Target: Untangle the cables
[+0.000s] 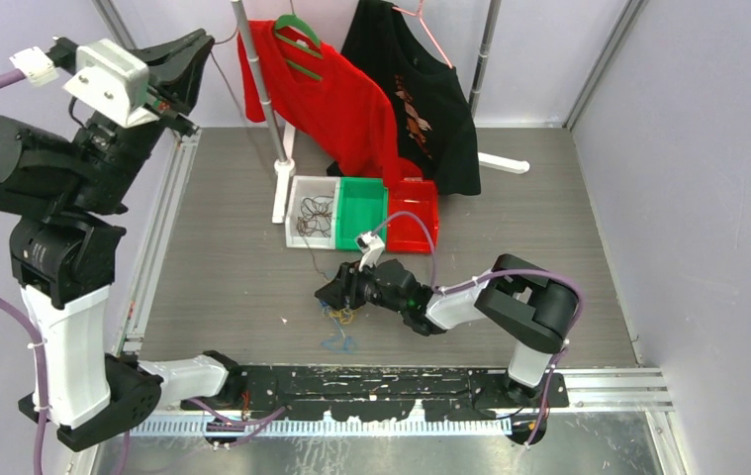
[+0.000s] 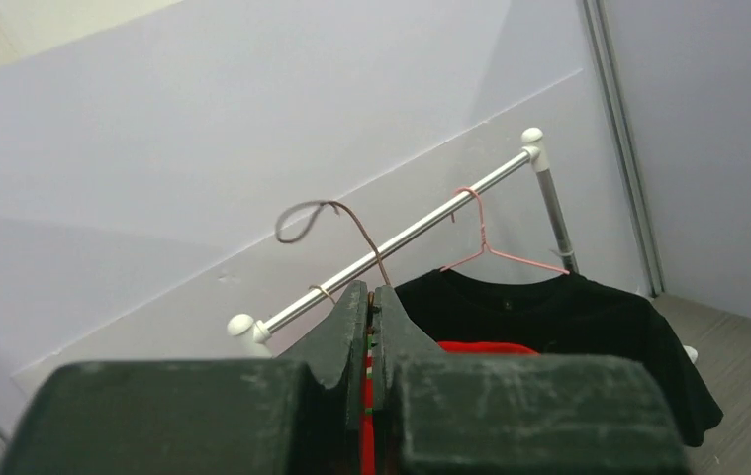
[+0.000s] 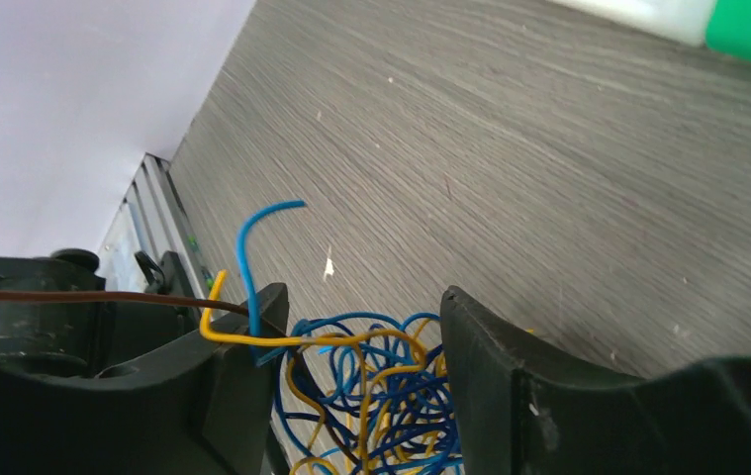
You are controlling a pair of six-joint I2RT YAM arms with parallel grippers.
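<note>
A clump of blue and yellow cables (image 1: 339,325) lies on the grey table in front of the arms. My right gripper (image 1: 335,295) is low over it, open. In the right wrist view the clump (image 3: 381,396) sits between the gripper's (image 3: 361,297) spread fingers, and a yellow strand and a blue end lie over the left finger (image 3: 242,366). A thin brown cable (image 3: 74,295) runs taut from the clump off to the left. My left gripper (image 1: 198,49) is raised high at the far left. In the left wrist view it (image 2: 371,292) is shut on a brown cable (image 2: 302,213) whose end loops above the tips.
A white bin (image 1: 299,188) holding dark cables, a green bin (image 1: 361,210) and a red bin (image 1: 413,220) stand mid-table. Behind them is a clothes rack (image 1: 257,79) with a red shirt (image 1: 336,99) and a black shirt (image 1: 430,109). Walls close in on both sides.
</note>
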